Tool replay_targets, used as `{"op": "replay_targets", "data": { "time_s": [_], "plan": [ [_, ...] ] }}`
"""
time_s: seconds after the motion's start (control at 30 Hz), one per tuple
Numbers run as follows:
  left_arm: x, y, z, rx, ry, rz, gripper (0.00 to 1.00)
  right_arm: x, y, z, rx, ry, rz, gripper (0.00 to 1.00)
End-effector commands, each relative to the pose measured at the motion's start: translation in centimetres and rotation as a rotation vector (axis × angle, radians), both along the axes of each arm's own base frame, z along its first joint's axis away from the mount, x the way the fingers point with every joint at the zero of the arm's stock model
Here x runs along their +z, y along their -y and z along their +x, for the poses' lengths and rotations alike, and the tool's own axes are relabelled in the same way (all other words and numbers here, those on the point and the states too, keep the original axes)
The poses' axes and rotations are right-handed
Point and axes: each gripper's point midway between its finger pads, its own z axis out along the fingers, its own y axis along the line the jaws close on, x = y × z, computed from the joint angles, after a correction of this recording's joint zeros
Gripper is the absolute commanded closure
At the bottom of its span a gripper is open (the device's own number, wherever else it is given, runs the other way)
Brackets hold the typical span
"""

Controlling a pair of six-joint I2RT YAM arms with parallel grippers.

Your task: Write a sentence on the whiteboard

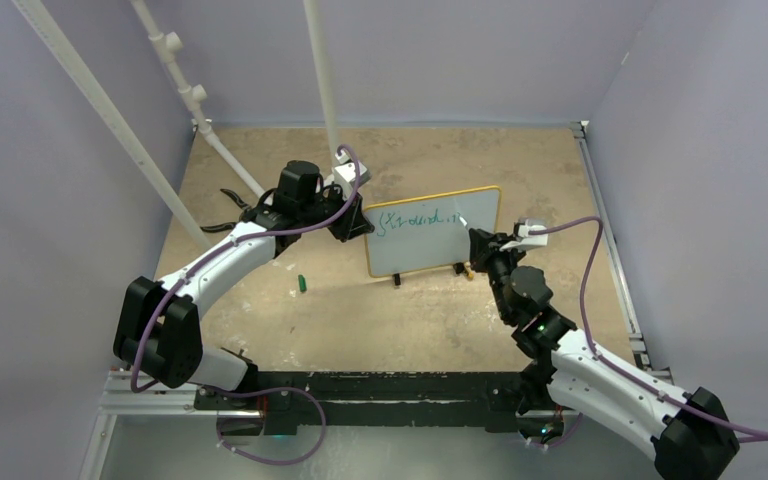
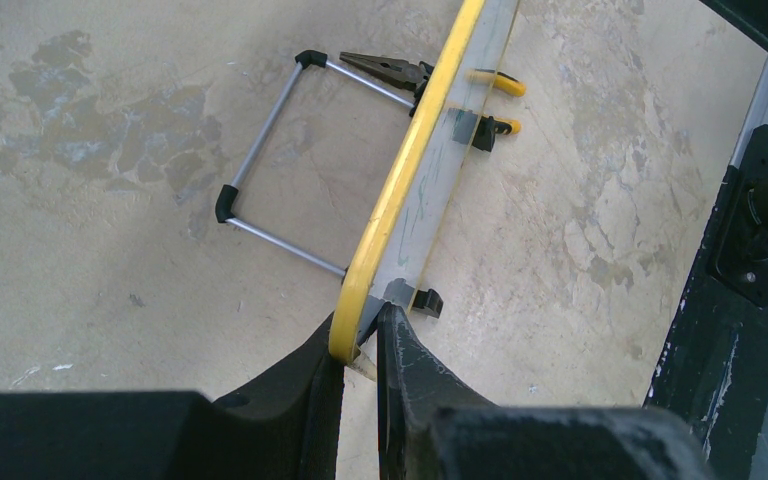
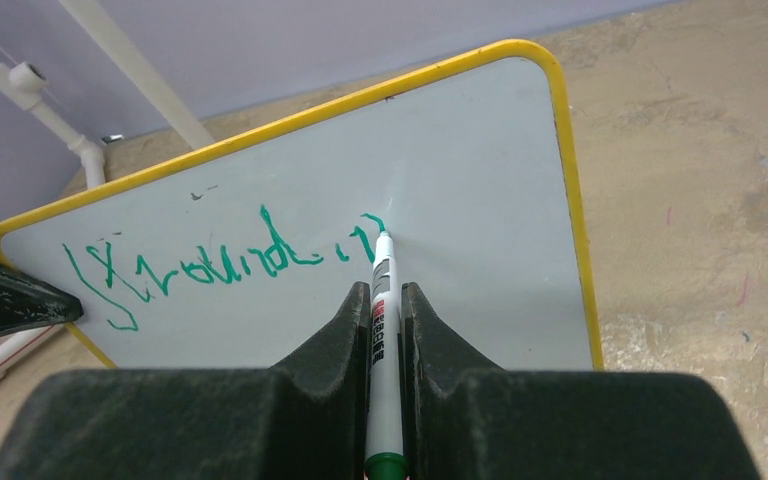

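A small green cap (image 1: 301, 284) lies on the scuffed tan table (image 1: 410, 330) — yellow-handled needle-nose pliers (image 2: 380, 68) too — white pipes (image 1: 185, 85) behind.

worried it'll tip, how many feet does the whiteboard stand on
4: left foot under the whiteboard's lower left edge, right foot under its lower right edge; the other two are behind the board.

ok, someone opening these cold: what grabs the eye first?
The yellow-framed whiteboard standing mid-table, with a green scrawl across its top. The right gripper holds a green marker with its tip on the board at the line's end; the left gripper pinches the frame at the opposite end.
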Motion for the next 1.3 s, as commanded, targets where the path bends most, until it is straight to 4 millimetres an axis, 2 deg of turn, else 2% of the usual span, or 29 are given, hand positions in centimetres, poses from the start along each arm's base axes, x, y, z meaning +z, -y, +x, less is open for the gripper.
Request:
{"op": "replay_targets", "data": {
  "time_s": [0.0, 0.17, 0.5, 0.7, 0.97, 1.27],
  "plan": [
    [0.4, -1.4, 2.0, 0.069, 0.058, 0.053, 1.00, -0.4, 0.5, -0.1, -0.026, -0.013, 0.022, 1.00],
    [0.4, -1.4, 2.0, 0.067, 0.057, 0.053, 1.00, 0.2, 0.6, -0.1, -0.027, -0.001, 0.029, 1.00],
    [0.2, -1.4, 2.0, 0.068, 0.053, 0.055, 1.00, 2.8, 0.4, 0.1, -0.019, 0.078, 0.052, 1.00],
    [0.2, -1.4, 2.0, 0.069, 0.055, 0.055, 1.00, 3.5, 0.7, 0.1, -0.033, 0.099, 0.055, 1.00],
    [0.2, -1.4, 2.0, 0.068, 0.054, 0.055, 1.00, 2.6, 1.5, 0.4, -0.086, 0.066, 0.048, 1.00],
    [0.3, -1.3, 1.9, 0.065, 0.054, 0.053, 1.00, 0.6, 1.3, 0.3, -0.079, 0.008, 0.041, 1.00]
  ]
}}
